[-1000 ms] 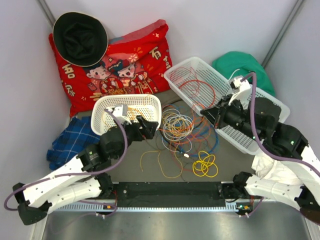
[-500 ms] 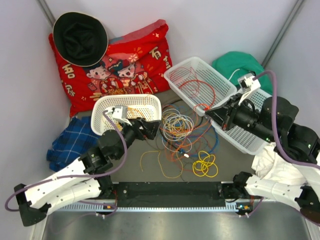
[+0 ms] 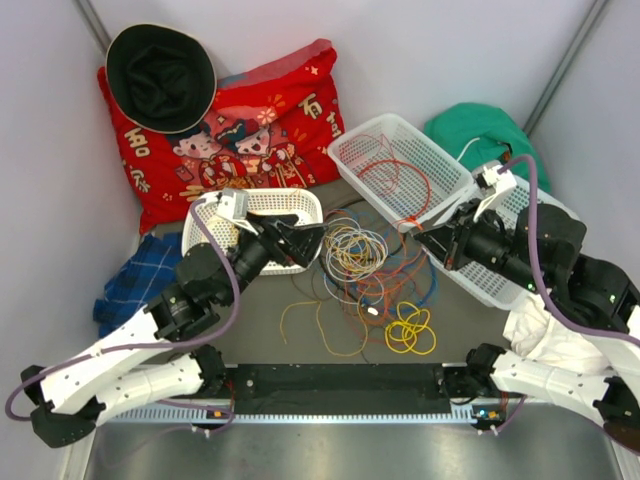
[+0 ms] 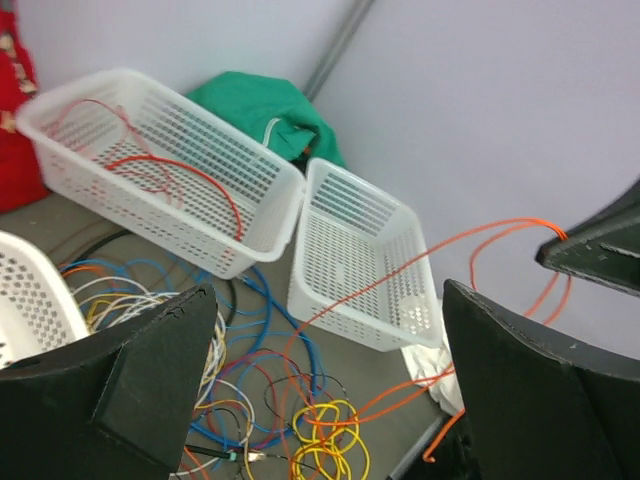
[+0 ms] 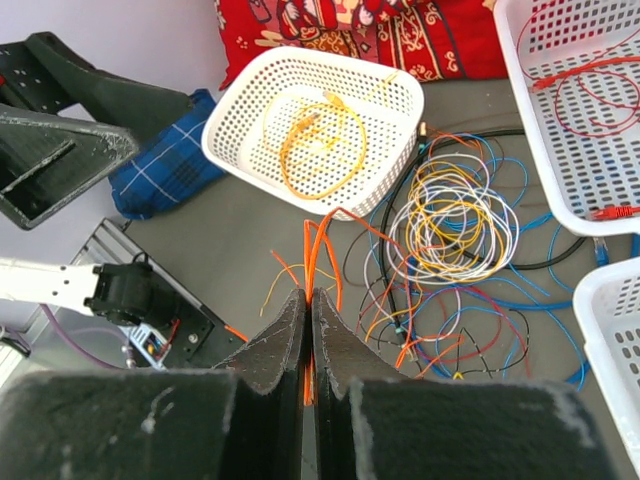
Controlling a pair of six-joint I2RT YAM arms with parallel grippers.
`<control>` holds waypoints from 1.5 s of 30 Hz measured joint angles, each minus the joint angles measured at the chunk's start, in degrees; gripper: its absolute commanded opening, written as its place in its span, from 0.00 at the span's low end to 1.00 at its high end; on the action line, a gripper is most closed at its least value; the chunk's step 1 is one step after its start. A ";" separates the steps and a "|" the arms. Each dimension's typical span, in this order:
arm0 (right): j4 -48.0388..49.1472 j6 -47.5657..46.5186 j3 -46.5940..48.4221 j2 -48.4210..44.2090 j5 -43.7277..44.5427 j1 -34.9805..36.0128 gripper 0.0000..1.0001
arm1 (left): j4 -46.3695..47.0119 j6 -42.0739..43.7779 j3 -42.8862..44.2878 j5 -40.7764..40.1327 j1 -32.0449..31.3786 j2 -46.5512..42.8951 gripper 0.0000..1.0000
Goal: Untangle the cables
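Probably a robotics lab cell: plain white walls (image 3: 420, 50) closely enclose a grey table (image 3: 460, 325) with a black mounting rail (image 3: 340, 380).

1. A black hat (image 3: 160, 77) lies on the far left corner of a red cushion (image 3: 270, 125) printed with cartoon figures.
2. A blue plaid cloth (image 3: 135, 285) sits crumpled at the left edge of the grey worktop (image 3: 300, 345), just in front of the cushion.
3. There are three white perforated baskets: a rounded basket (image 3: 290, 194) left of centre, a rear basket (image 3: 362, 132), and just beside that a right basket (image 3: 485, 283).
4. A green cloth (image 3: 480, 128) is bunched in the far right corner.
5. A white crumpled cloth (image 3: 545, 340) lies near the right basket's near end.
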 measured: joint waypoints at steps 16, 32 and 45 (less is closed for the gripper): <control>0.11 1.60 0.02 -0.17 -4.13 0.00 0.00 | 13.22 -5.38 -4.31 30.18 -0.48 19.78 0.99; 0.79 2.45 -2.21 0.11 -5.29 0.00 0.03 | 24.20 -9.05 -4.26 40.76 -2.89 26.67 0.00; 0.87 1.92 -6.32 -4.07 -0.42 0.00 0.54 | 4.02 2.62 10.78 30.82 -3.02 17.90 0.00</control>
